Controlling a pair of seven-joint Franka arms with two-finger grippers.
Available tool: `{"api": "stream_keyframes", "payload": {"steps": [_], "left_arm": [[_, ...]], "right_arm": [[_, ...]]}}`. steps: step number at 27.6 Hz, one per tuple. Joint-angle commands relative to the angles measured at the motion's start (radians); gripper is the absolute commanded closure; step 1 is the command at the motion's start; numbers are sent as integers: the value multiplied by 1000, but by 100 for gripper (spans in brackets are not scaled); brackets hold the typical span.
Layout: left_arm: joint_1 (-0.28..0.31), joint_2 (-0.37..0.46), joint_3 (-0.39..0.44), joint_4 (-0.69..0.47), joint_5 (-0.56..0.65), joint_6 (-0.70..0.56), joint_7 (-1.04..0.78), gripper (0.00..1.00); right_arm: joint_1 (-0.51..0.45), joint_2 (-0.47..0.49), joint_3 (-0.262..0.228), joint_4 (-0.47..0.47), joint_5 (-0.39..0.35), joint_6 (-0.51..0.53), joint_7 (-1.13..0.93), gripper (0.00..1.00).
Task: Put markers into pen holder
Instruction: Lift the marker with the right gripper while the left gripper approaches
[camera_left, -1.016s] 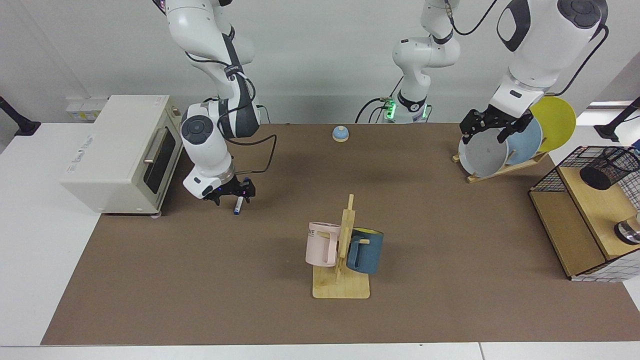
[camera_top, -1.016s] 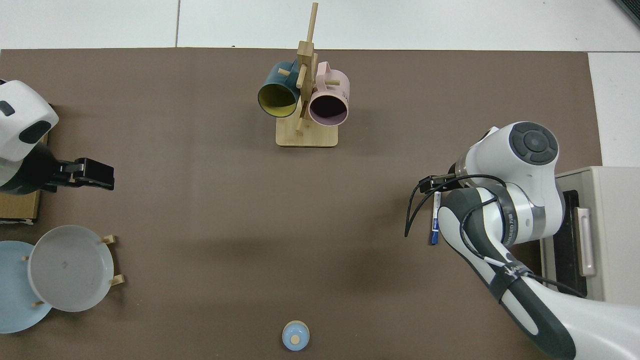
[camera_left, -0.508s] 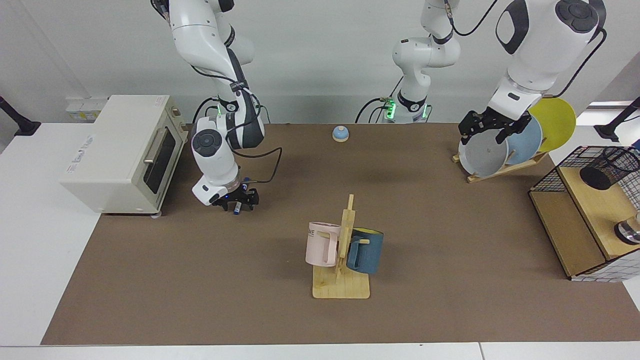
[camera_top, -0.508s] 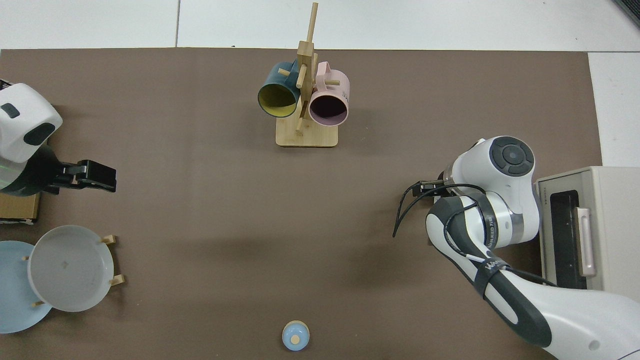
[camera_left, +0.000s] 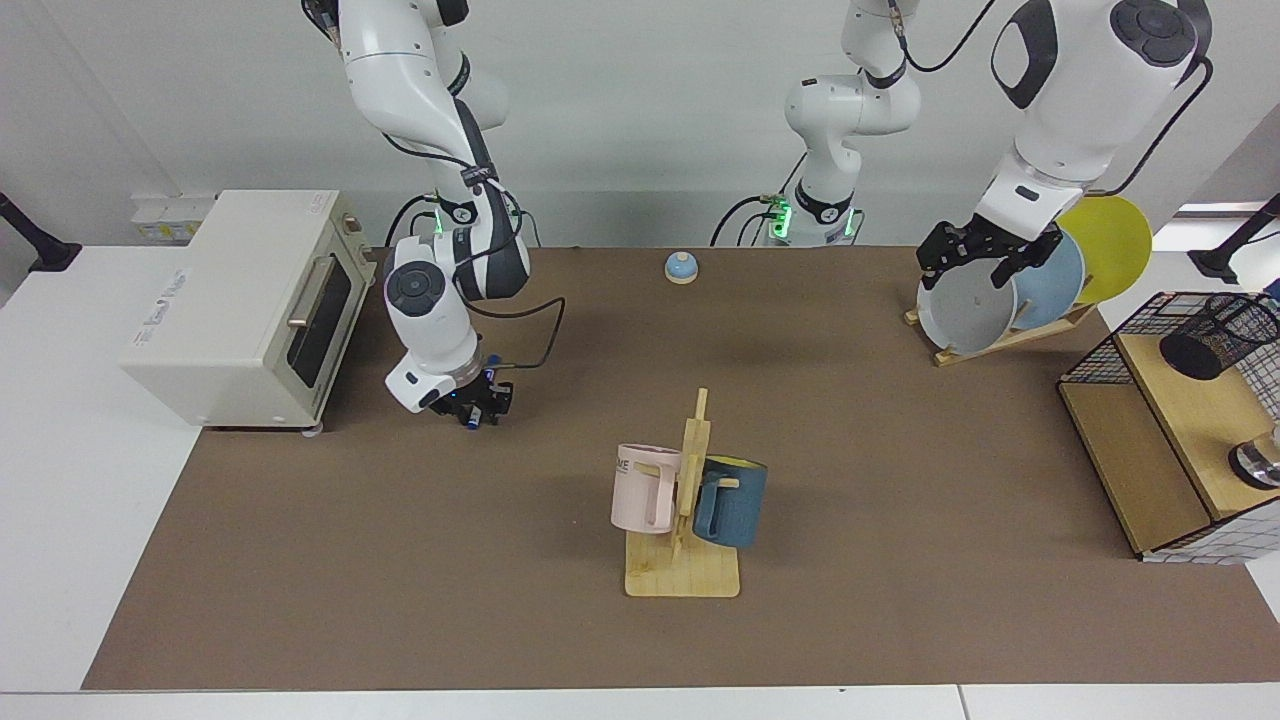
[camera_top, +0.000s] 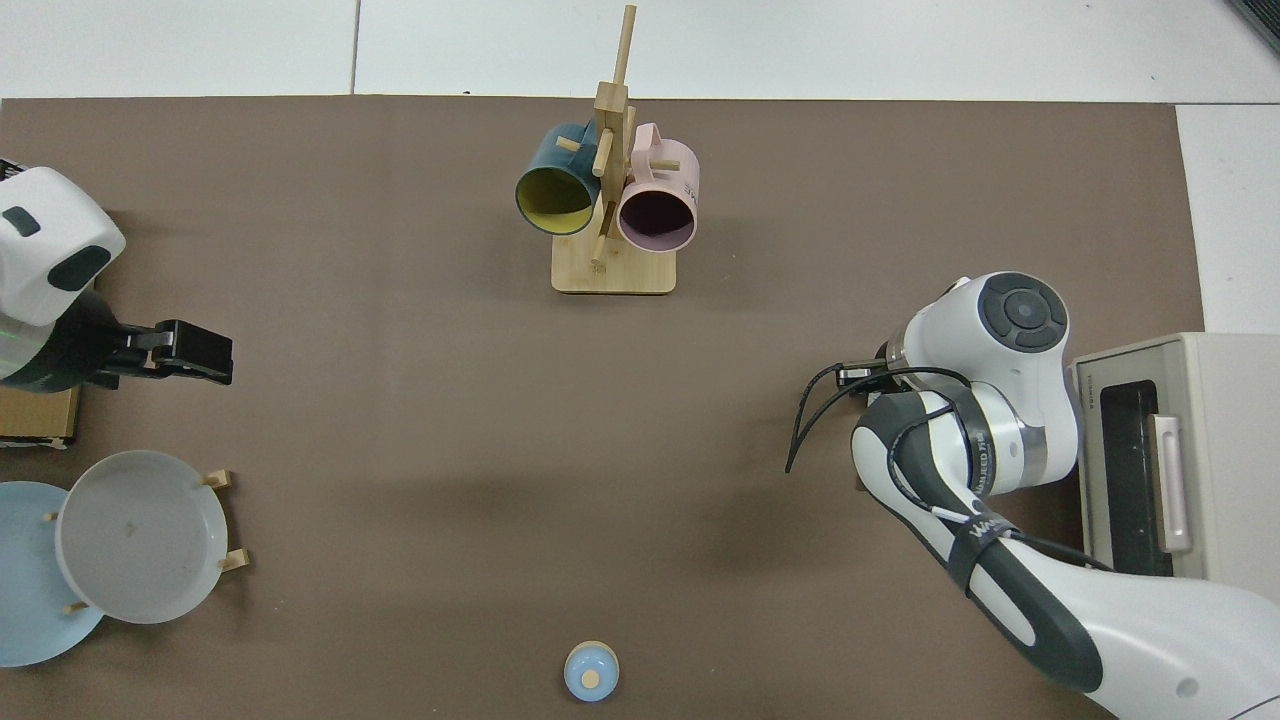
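The right claw (camera_left: 476, 412) sits low on the counter (camera_left: 400, 560), closing around the marker (camera_left: 469, 418). The left claw (camera_left: 985, 262) waits, spread, above the plates (camera_left: 965, 305). The far-right pen holder (camera_left: 1215, 335) holds nothing visible.

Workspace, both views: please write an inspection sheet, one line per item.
Surface: brown mat on a white table.
Job's things: marker, only a blue end shows under the right gripper; pen holder tilted on the wooden shelf, no marker in it.
Clutter: mug rack with pink and blue mugs; plates on a rack; small blue bell.
Grippers: right gripper low at the marker; left gripper waits above the plates.
Cables: black cable looped at the right arm's wrist.
Surroundings: toaster oven, white wall.
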Motion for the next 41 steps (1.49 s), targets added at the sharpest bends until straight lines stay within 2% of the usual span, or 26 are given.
{"api": "stream_keyframes", "payload": {"steps": [1, 8, 15, 22, 29, 31, 35, 41], "left_arm": [[12, -25, -8, -29, 4, 11, 11, 0], [13, -25, -8, -29, 3, 11, 12, 0], [1, -20, -10, -25, 3, 25, 11, 0], [4, -13, -13, -15, -22, 97, 61, 0], [1, -19, -19, -12, -13, 102, 239, 0], [0, -22, -22, -12, -10, 102, 308, 0], [1, -25, -22, -12, -14, 100, 486, 0], [0, -23, -23, -12, -24, 113, 695, 0]], "right_arm": [[2, -3, -1, -8, -3, 9, 3, 100], [2, -3, -1, 14, 0, -6, 9, 100], [2, -16, 3, 101, 19, -120, 34, 100], [34, -37, 13, 179, 20, -213, 124, 100], [80, -56, 13, 257, 22, -287, 238, 100], [92, -60, 13, 287, 45, -313, 271, 100], [108, -78, 16, 296, 131, -330, 319, 100], [152, -100, 16, 297, 132, -357, 439, 100]]}}
